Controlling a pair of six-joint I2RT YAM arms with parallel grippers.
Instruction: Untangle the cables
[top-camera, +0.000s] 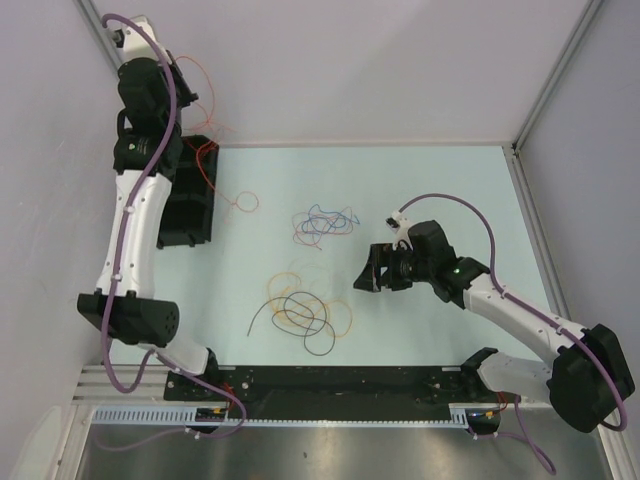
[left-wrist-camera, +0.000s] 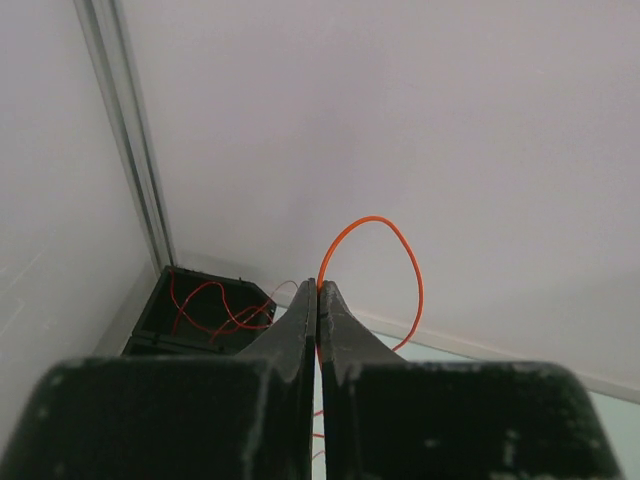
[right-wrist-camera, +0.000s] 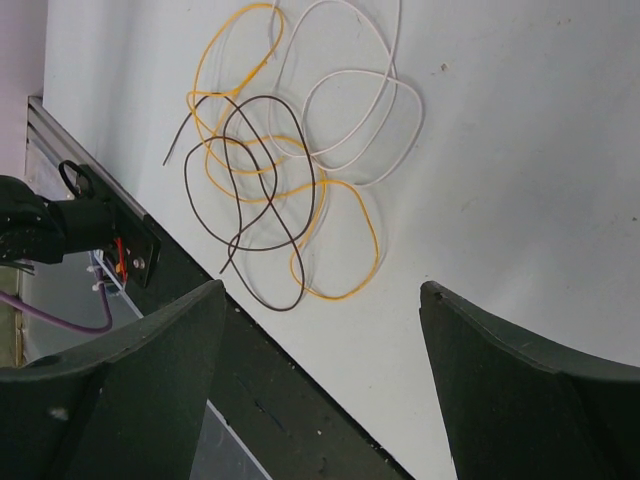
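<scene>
The top view shows two heaps of cables mid-frame on the desk (top-camera: 450, 180): a blue-red tangle (top-camera: 325, 222) and a yellow-black tangle (top-camera: 305, 305). One bin (top-camera: 190, 215) sits at left. The left wrist view shows the left jaws clenched on an orange loop (left-wrist-camera: 372, 218), and red wire (left-wrist-camera: 215, 287) in the bin. The right jaws are released, beside the yellow-black tangle.

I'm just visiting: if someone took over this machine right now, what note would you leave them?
Left end effector: shut on an orange cable, held high by the back-left corner.
Right end effector: open, empty, next to the yellow, black and white tangle.
Under way: orange cable still hangs from the left end effector.
Left to do: that tangle and the blue and purple tangle, both unsorted.
</scene>
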